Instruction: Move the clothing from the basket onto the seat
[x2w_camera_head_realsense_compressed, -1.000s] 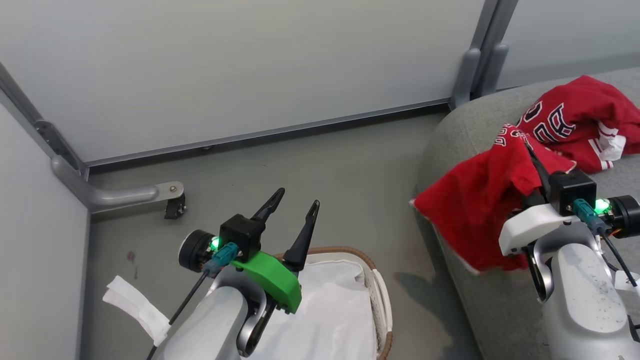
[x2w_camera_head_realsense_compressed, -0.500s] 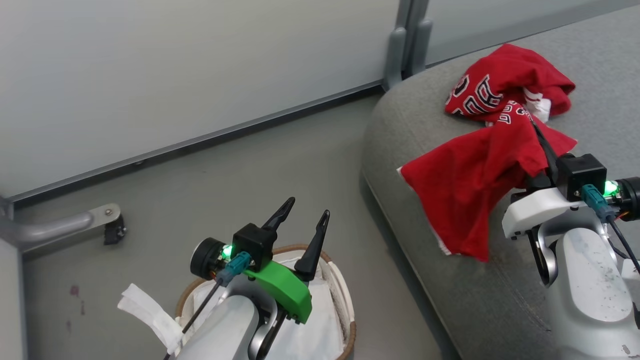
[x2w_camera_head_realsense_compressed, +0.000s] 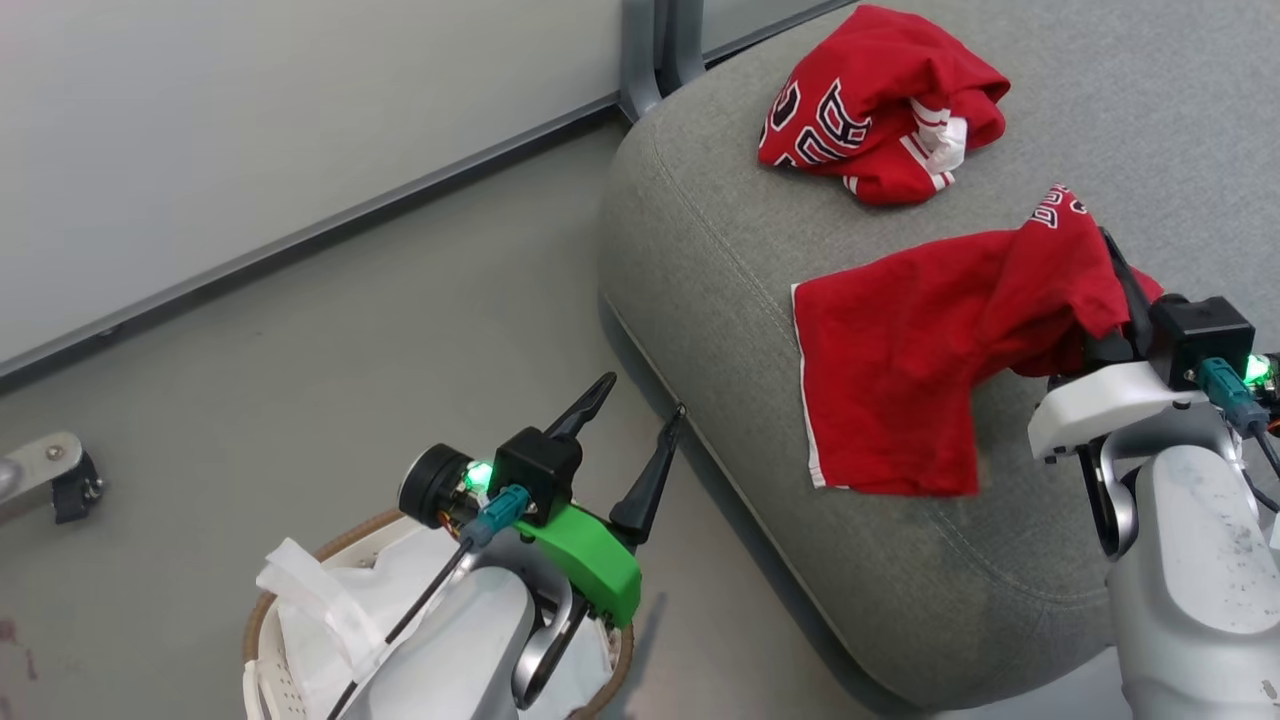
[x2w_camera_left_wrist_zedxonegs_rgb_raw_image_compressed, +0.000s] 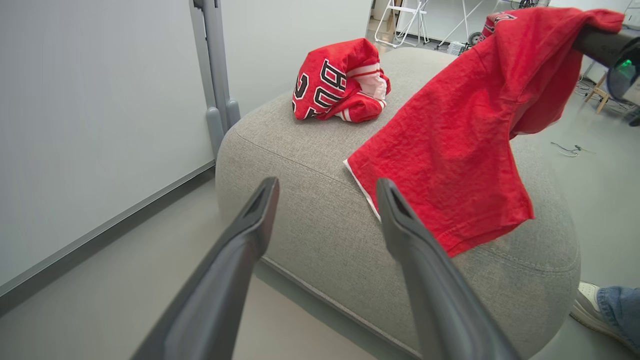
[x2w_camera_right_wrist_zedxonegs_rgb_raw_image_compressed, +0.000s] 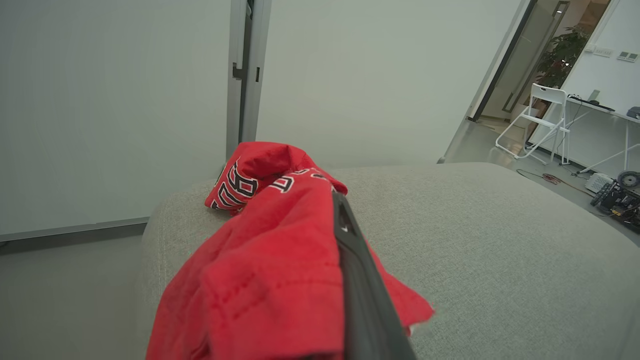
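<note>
The task looks close to done. The crumpled red jersey with black-and-white lettering (x2w_camera_head_realsense_compressed: 880, 110) lies on the large grey fabric-upholstered seat cushion (x2w_camera_head_realsense_compressed: 720, 250), towards its far side and free of both arms. The 2nd piece, a red garment with a white-trimmed hem (x2w_camera_head_realsense_compressed: 900, 350), hangs over the same seat from the right gripper (x2w_camera_head_realsense_compressed: 1120, 290), whose fingers are pinched together on its upper end. In the left wrist view its lower hem appears to rest on the grey fabric while the rest hangs raised. The left gripper (x2w_camera_head_realsense_compressed: 645, 395) hovers between basket and seat with its 2 fingers spread apart and nothing between them. Below it, the small oval white perforated plastic basket with a brown woven rim (x2w_camera_head_realsense_compressed: 262, 690) shows just its white fabric liner (x2w_camera_head_realsense_compressed: 330, 620) and no red. The left forearm covers part of the inside, so I cannot tell for certain that it is emptied. What seems left is 1 step: lower the held garment, let go of it, and draw the right arm away.
</note>
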